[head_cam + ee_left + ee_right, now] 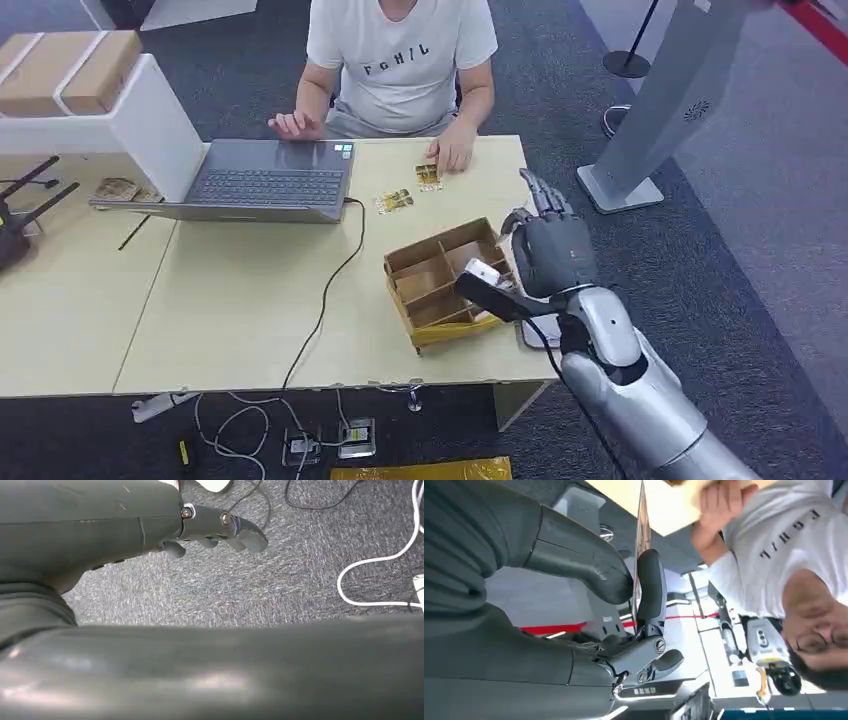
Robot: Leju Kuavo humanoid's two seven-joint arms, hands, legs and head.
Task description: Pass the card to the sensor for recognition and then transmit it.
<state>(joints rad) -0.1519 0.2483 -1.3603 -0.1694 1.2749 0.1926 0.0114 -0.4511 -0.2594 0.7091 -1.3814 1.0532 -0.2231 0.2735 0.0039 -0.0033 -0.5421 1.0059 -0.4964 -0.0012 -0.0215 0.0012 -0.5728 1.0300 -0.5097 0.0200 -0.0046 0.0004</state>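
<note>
The person's white T-shirt (398, 60) carries dark chest lettering that reads roughly "FoHiL", not fully clear

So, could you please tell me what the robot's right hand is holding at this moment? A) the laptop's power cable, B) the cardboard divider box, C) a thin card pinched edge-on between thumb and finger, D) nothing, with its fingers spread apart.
C: in the right wrist view the right hand pinches a thin card seen edge-on between its thumb and a finger, while the cardboard divider box sits on the table.
</note>
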